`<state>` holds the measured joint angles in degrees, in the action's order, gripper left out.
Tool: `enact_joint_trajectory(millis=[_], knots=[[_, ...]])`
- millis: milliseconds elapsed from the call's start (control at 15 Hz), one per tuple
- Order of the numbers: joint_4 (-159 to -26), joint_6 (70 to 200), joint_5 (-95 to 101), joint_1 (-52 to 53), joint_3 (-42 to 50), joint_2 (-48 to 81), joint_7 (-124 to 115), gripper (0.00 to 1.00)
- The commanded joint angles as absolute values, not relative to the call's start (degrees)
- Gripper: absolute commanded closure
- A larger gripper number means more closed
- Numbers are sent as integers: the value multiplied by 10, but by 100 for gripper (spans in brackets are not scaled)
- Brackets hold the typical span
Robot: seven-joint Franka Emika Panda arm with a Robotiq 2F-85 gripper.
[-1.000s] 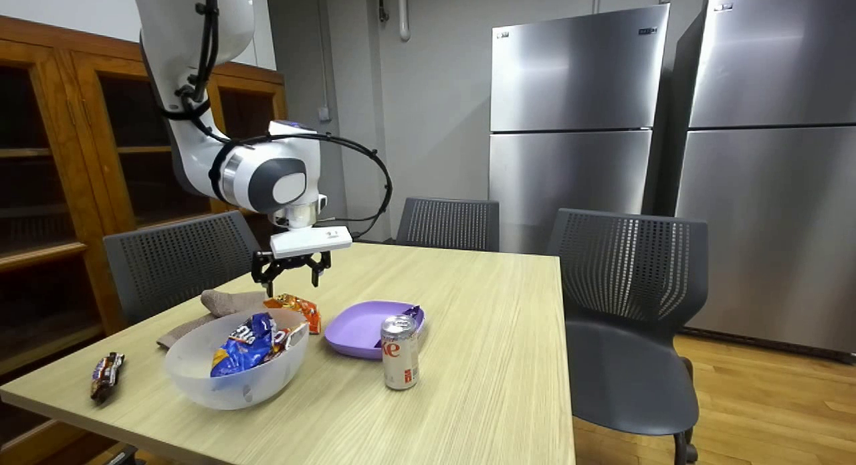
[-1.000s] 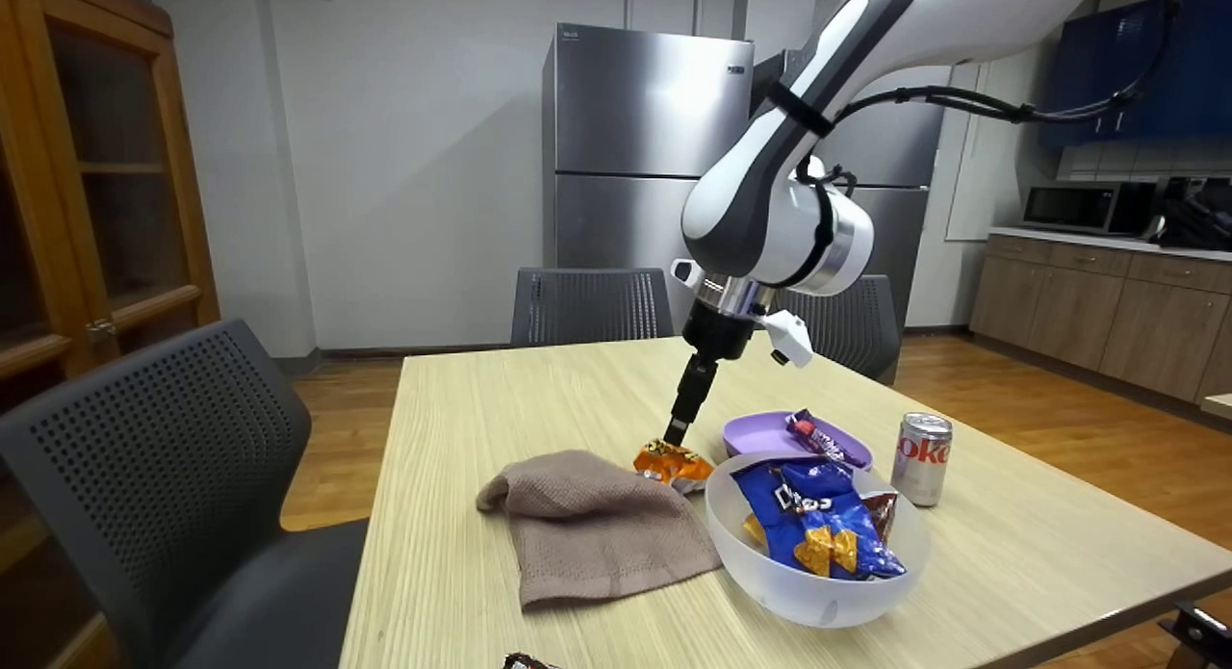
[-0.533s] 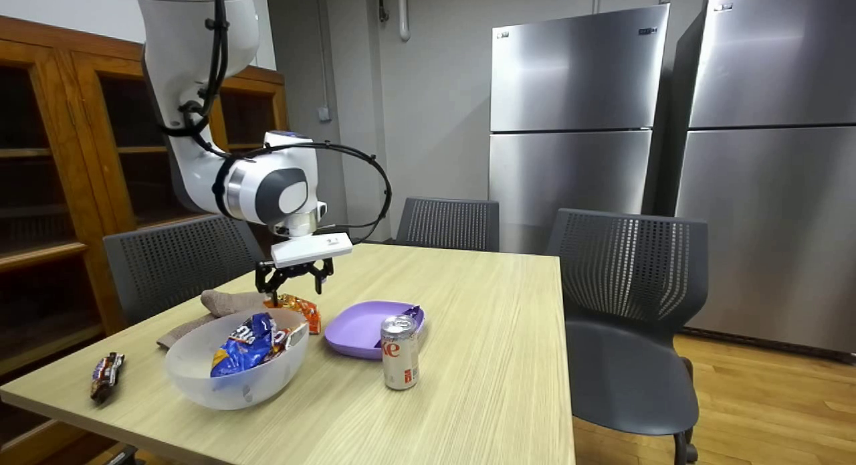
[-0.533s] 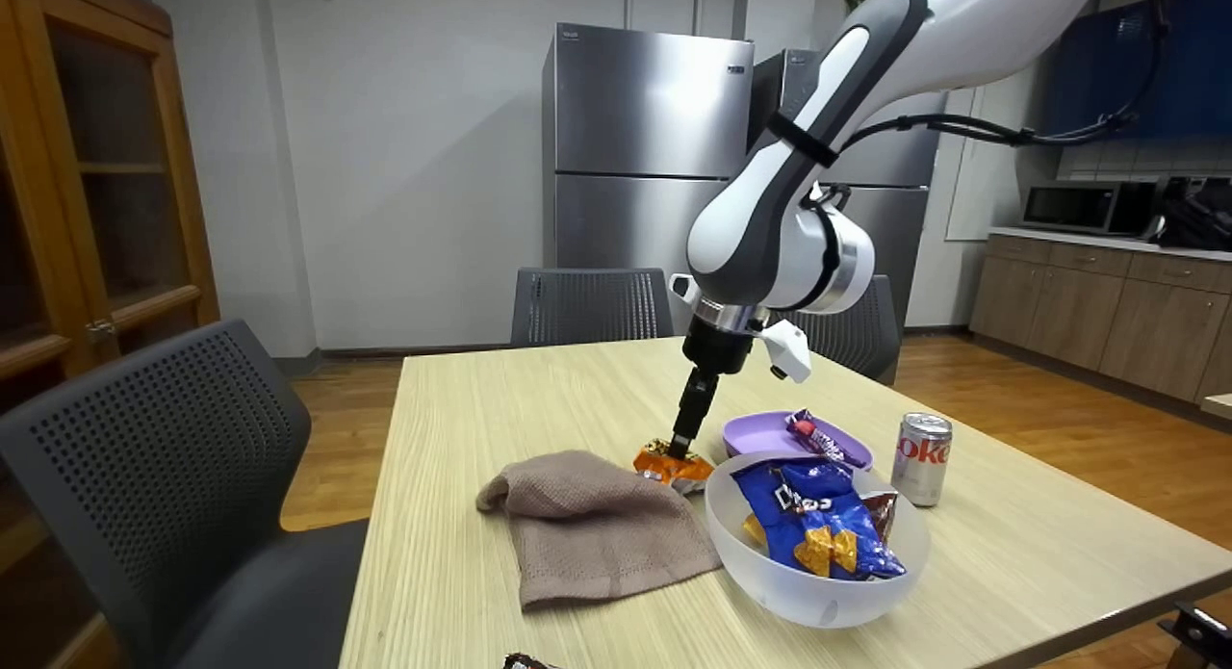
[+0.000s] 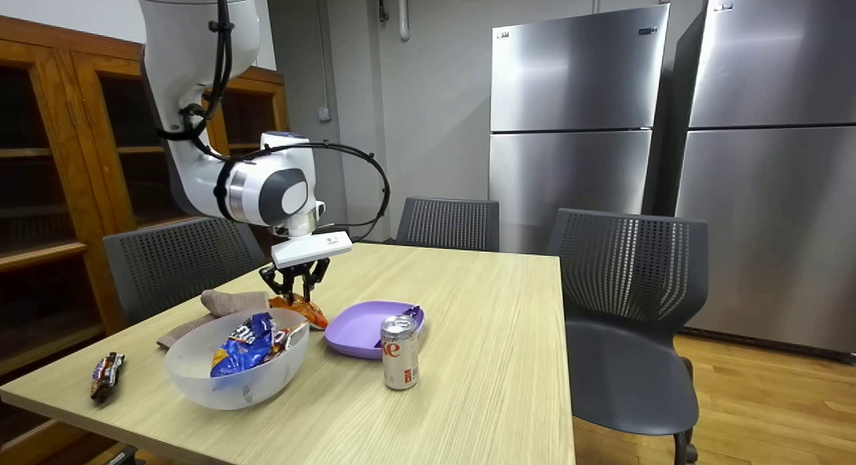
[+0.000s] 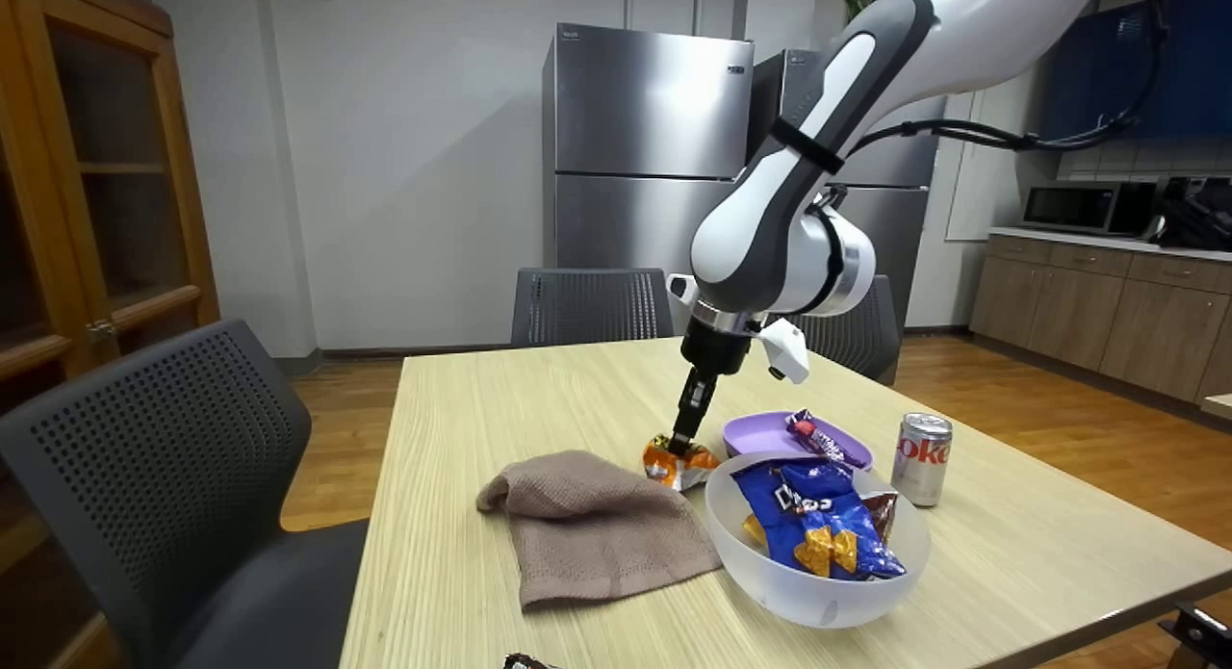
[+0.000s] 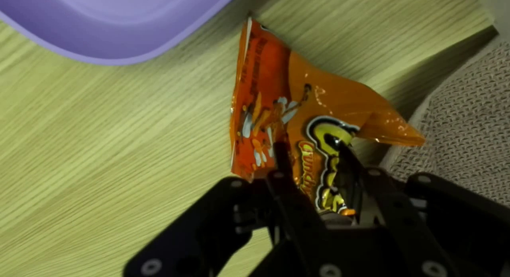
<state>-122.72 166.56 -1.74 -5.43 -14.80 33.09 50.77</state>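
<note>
My gripper (image 7: 312, 149) points down at the table, its black fingers (image 7: 282, 159) on either side of a small orange snack bag (image 7: 330, 93). The bag is pinched between them, its foil bunched and its yellow lettering folded. In both exterior views the fingertips reach down onto the orange bag (image 6: 664, 467), which lies on the table. A brown towel (image 6: 606, 544) lies right beside it. On its other side stands a purple plate (image 5: 354, 324) with a dark purple wrapped candy (image 6: 818, 438). The fingers hide part of the bag.
A frosted bowl (image 6: 818, 606) holding a blue chip bag (image 6: 828, 520) and other packets stands close to the gripper. A Coke can (image 5: 401, 358) is upright by the plate. A candy bar (image 5: 105, 378) lies near the table edge. Chairs (image 5: 622, 284) surround the table.
The gripper has come down onto the orange bag and its fingers have drawn together. The bag has shifted slightly toward the plate and crumpled.
</note>
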Motion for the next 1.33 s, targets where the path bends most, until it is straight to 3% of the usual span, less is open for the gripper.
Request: enact_joint_trajectory(millis=[0,467,1267], knots=[[-1225,1674,9,-54,-145,332,483,97],[-1230,1655,4,-83,-173,316,495,100],[-1283,1633,-131,-290,-388,231,655,100]])
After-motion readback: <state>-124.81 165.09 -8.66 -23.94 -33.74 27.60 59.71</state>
